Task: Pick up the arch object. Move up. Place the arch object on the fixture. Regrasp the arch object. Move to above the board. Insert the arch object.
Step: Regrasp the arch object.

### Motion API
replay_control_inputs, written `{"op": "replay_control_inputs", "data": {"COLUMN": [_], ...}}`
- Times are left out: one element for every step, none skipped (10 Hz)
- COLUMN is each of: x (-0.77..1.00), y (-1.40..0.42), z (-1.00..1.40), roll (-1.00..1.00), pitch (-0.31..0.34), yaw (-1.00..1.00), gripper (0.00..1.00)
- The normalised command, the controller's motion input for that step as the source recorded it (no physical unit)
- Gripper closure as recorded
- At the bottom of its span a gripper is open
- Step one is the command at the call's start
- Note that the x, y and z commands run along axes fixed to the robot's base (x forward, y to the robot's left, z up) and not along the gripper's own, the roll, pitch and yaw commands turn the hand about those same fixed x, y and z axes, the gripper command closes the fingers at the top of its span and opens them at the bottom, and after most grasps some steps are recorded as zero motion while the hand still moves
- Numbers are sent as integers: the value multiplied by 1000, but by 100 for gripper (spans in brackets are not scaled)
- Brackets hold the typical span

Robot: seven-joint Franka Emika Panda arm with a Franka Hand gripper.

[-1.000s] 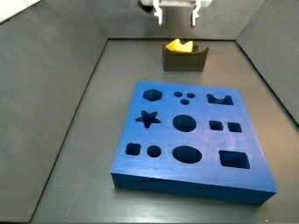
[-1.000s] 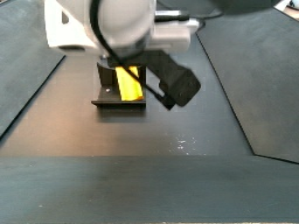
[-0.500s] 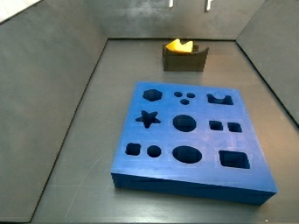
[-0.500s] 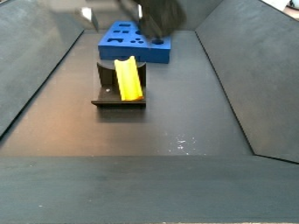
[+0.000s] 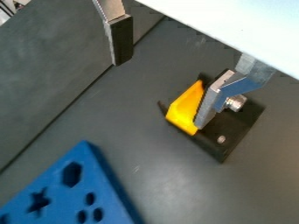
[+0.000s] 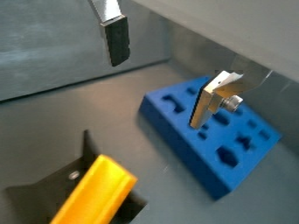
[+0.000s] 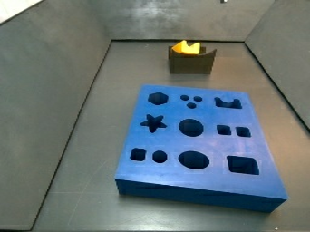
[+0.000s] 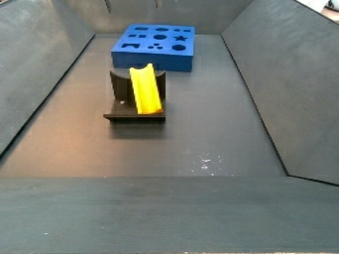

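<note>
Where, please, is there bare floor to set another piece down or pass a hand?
Bare floor lies between the fixture and the board, along both long sides of the board, and in the wide stretch beyond the fixture. The arch object occupies the fixture. The gripper hangs above, jaws open and empty.

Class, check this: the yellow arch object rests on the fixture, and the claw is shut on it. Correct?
Not quite. The arch object does rest on the fixture, but the claw is open and empty, raised above it, as a wrist view shows.

Claw (image 5: 176, 61): flat silver finger plates, dark pads, one screw.
</note>
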Motion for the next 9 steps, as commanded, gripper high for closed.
{"op": "replay_control_inputs", "data": {"x": [-42,-36,-36,-33,-31,-24,-25,-23,-18], "y": [-12,-30,-31,-19,-18,-20,-14,-18,-16], "z": [31,0,-4,8,8,6,5,6,11], "roll": [1000,1000,1000,1000,1000,1000,1000,1000,1000], "pitch": [24,13,10,0,-3,-10,-11,-9,-6], "yaw": [2,3,3,5,6,8,9,11,12], "gripper": [0,0,0,0,0,0,0,0,0]}}
